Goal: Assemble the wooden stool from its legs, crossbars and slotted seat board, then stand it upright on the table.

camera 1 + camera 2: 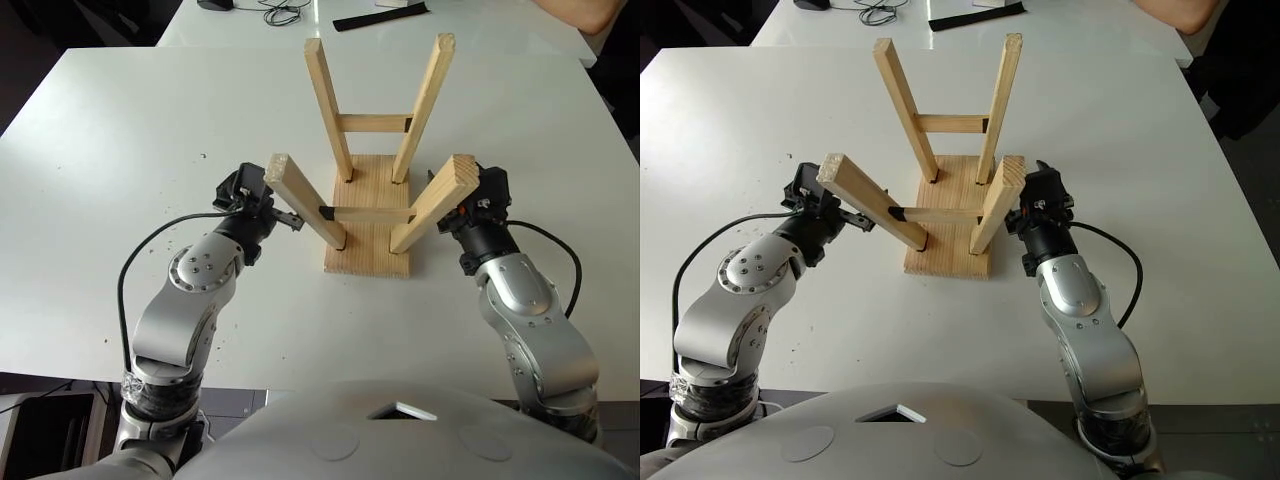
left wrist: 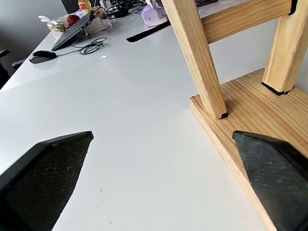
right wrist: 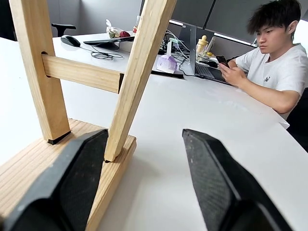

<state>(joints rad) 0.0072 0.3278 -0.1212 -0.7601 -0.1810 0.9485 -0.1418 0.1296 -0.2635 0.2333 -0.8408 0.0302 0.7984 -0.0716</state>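
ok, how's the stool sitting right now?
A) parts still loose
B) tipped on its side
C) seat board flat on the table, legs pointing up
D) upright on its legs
C: the seat board lies flat on the table with all four legs sticking up, crossbars joining them in pairs.

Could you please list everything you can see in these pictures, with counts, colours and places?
seat board: one, pale wood, flat on the middle of the table
legs: four, pale wood, standing up from the seat board, splayed outward
crossbars: two, pale wood, each joining a pair of legs
table: one, white, under the seat board
second table: one, white, behind
mouse: one, black, on the second table
cables: a tangle, black, beside the mouse
strip: one, black, on the second table
left claw: one, black, open, beside the legs on the robot's left
right claw: one, black, open, beside the legs on the robot's right
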